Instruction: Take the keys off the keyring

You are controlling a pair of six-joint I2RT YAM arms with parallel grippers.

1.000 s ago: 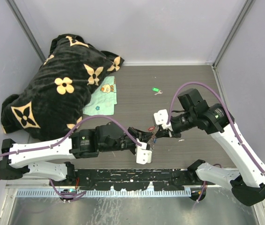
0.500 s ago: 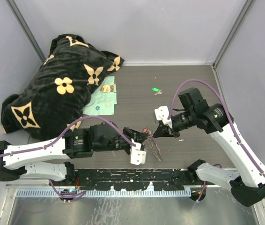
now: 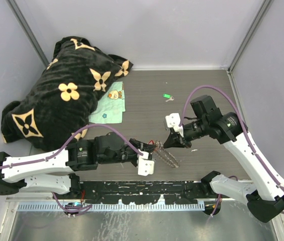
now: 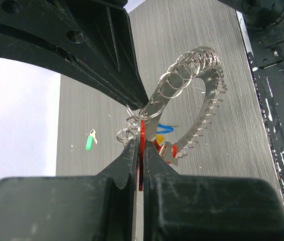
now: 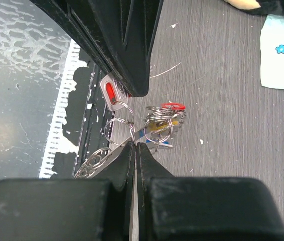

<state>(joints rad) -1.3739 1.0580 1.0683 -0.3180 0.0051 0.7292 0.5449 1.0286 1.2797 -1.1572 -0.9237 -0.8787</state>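
Keyring (image 4: 209, 105) hangs between tools: left tool (image 4: 142, 148) clamped on red tag (image 5: 111, 93), right tool (image 5: 134, 146) pinched shut, seemingly on keyring. Mid-removal; next needs pulling apart.

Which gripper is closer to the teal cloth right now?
Left. Left gripper is near-right of the teal cloth; right gripper lies farther right, beyond it.

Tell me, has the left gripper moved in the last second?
Yes. Seen from above, the left gripper has drawn back leftward, toward its own base, and now sits further left of the green-tagged key.
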